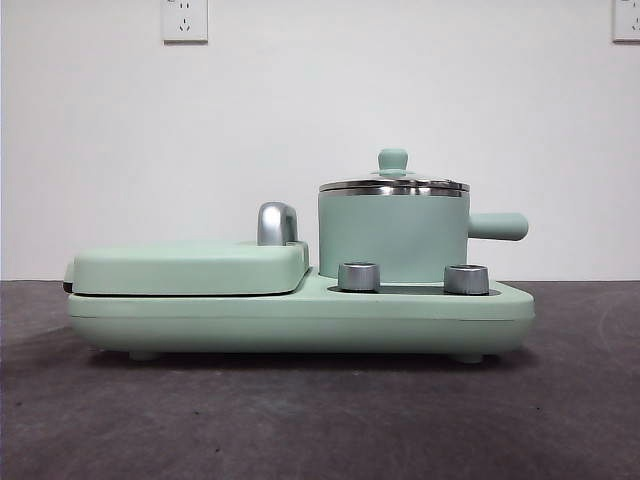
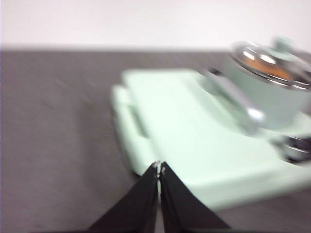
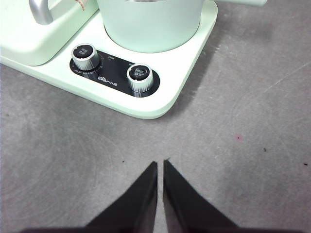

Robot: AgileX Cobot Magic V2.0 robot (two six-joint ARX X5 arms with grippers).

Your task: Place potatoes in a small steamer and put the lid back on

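Lid (image 1: 394, 183) is seated on the steamer (image 1: 392, 236), which sits at the right end of the green base (image 1: 300, 318), just behind the two knobs (image 1: 358, 276). Through the glass in my left wrist view I see orange-brown, so I judge the potato (image 2: 277, 72) is already inside, though that picture is blurred. Left gripper (image 2: 159, 168): jaws pressed together, empty, over the near-left corner of the griddle cover (image 2: 180, 126), apart from the pot. Right gripper (image 3: 160, 165): jaws nearly closed, a thin gap between the tips, empty, above bare table (image 3: 233, 160) in front of the knobs. No arm shows in the front view. My read: both steps look done, with the potato in and the lid back on. What's left is only to confirm the lid sits flat on the steel rim and keep both arms clear of the side handle (image 1: 497, 226).
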